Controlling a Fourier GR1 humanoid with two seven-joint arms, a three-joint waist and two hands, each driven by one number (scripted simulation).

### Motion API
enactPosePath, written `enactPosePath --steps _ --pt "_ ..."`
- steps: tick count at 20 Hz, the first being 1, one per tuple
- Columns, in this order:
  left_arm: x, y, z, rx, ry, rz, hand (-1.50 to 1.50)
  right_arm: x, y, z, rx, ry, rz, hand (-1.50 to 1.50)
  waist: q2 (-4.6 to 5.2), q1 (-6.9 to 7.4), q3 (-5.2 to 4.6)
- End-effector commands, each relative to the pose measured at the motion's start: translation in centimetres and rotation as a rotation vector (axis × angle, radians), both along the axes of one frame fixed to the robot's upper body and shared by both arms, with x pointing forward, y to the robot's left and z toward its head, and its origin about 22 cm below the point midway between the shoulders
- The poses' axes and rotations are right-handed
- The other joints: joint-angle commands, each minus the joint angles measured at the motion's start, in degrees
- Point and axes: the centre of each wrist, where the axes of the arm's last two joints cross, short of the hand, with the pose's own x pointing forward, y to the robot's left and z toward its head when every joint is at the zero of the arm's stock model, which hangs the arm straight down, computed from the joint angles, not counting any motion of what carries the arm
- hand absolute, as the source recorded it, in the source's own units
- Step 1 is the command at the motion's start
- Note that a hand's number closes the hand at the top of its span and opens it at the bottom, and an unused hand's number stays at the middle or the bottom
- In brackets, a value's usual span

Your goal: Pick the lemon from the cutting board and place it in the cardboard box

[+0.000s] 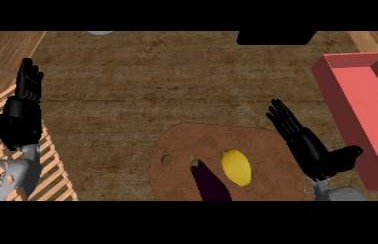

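The lemon (236,167) lies on the brown cutting board (258,143), which sits at the near edge of the desk (170,83), right of the middle. Just to the lemon's left on the same board lies a dark purple eggplant (210,182), its stem end pointing away from the near edge; whether the two touch cannot be told. A small round hole shows in the board near its left rim. The right robot hand (314,150) hovers over the board's right rim, close beside the lemon but apart from it, its fingers straight and spread, thumb stuck out to the side, holding nothing. The red, open-topped cardboard box (347,95) stands at the desk's right edge, just beyond that hand. The left robot hand (22,113) rests at the desk's left edge, fingers straight and pointing up, holding nothing. A dark object (275,37) sits at the far edge, cut off by the view.
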Motion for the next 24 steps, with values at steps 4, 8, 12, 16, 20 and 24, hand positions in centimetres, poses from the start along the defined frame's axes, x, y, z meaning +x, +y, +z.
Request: enactPosePath --steps 4,8,12,16,20,24 --pt "-0.8 -3.5 -1.0 0.063 0.050 -0.252 0.00 3.7 -1.3 9.9 -0.070 -0.384 0.042 -1.50 -0.99 -1.94 -0.34" --pt "-2.0 -4.4 -2.8 0.057 0.094 -0.402 0.00 4.7 -4.6 15.9 -0.463 -0.525 0.067 -1.50 -1.14 -4.42 -0.58" --pt "-2.3 -3.5 -1.7 0.128 0.116 -0.478 0.00 4.3 -4.6 16.1 -0.492 -0.608 0.152 -1.50 -0.20 -3.16 -0.23" --pt "-1.8 -4.6 -0.7 0.125 0.113 -0.550 0.00 3.5 -4.1 16.7 -0.655 -0.733 0.295 -1.50 -0.01 -2.00 -0.29" --pt "-1.2 -4.9 0.4 0.135 0.103 -0.534 0.00 2.7 -3.5 18.8 -0.778 -0.808 0.343 -1.50 -0.14 -1.53 -0.41" --pt "-1.2 -4.3 0.1 0.150 0.086 -0.556 0.00 1.0 -2.2 19.2 -1.017 -0.730 0.488 -1.50 -0.32 -1.82 -0.54"
